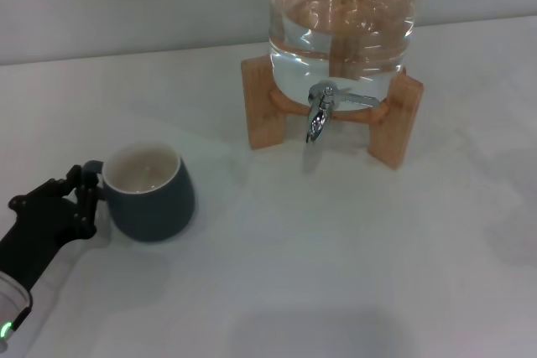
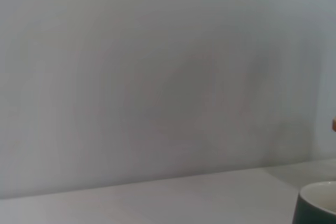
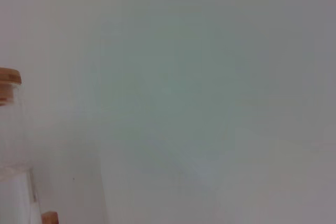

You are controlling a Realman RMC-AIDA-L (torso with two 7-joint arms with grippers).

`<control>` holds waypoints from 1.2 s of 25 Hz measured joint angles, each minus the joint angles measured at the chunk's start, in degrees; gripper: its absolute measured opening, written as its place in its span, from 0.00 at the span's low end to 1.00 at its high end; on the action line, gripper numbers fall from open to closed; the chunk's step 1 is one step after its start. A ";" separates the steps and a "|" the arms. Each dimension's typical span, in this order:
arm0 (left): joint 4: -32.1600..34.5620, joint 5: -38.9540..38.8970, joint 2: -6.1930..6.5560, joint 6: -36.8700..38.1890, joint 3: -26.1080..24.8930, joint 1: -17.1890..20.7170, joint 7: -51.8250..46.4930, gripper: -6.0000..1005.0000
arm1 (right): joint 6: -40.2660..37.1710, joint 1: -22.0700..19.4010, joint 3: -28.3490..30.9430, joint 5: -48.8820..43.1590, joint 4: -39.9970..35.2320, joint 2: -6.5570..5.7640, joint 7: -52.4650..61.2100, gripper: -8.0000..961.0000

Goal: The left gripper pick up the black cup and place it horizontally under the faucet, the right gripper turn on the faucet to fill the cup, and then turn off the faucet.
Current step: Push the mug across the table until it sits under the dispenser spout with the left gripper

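Note:
The black cup (image 1: 149,190) stands upright on the white table at the left, cream inside showing, its small handle (image 1: 91,170) turned to the left. My left gripper (image 1: 82,199) is at the cup's handle side, nearly closed, fingertips gripping the handle. The cup's rim also shows in the left wrist view (image 2: 317,203). The chrome faucet (image 1: 320,112) points down from the front of the jar at the back centre, its thin lever (image 1: 359,101) sticking out to the right. My right gripper is out of view.
A big clear glass water jar (image 1: 342,23) rests on a light wooden stand (image 1: 267,111) with two upright legs at the back. The jar's edge and wooden lid show in the right wrist view (image 3: 8,85). A plain wall is behind.

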 joint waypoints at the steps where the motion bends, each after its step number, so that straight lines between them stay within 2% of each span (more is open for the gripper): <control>1: -0.07 0.34 0.00 -0.04 0.00 -0.21 -0.01 0.14 | 0.00 0.00 0.00 0.00 0.03 0.00 -0.01 0.89; 12: -1.33 3.03 -0.06 1.05 0.00 -3.02 -0.04 0.14 | 0.18 0.09 0.00 -0.13 0.66 -0.08 -0.11 0.89; 30: -8.00 9.08 -0.35 9.80 0.00 -6.61 0.37 0.14 | 0.48 0.95 -0.79 -0.52 1.92 0.07 -0.74 0.89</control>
